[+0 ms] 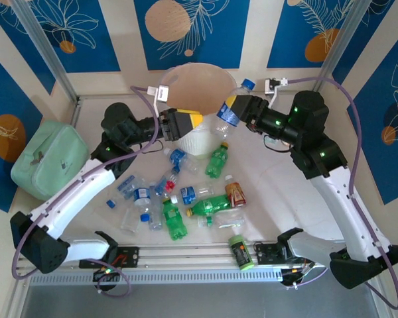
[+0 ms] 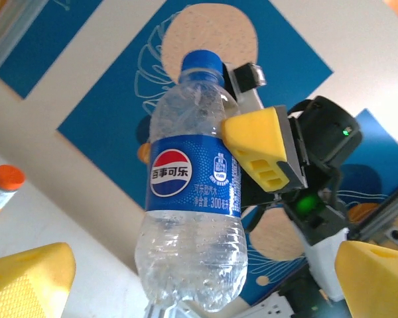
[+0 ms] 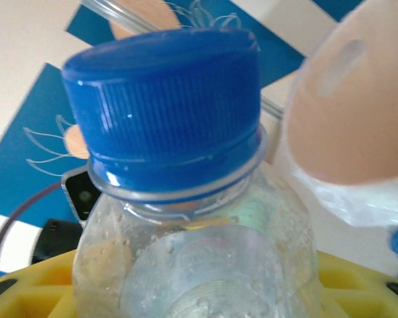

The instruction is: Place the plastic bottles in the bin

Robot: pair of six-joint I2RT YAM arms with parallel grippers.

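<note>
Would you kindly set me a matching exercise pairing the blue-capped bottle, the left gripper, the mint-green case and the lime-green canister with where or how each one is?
1. blue-capped bottle
2. left gripper
3. mint-green case
4. lime-green canister

A. lying by the near rail
B. open and empty, beside the bin
C. at the left edge of the table
D. clamped in the right gripper

Pairs: 1-D, 2-B, 3-C, 4-A.

Bin: round, white wall, pinkish inside, upright. Clear bottle, blue cap and label, tilted at bin's right rim, clamped in right pincer. Others lie scattered on surface in front of bin: green bottle nearest, brown bottle further out.
</note>
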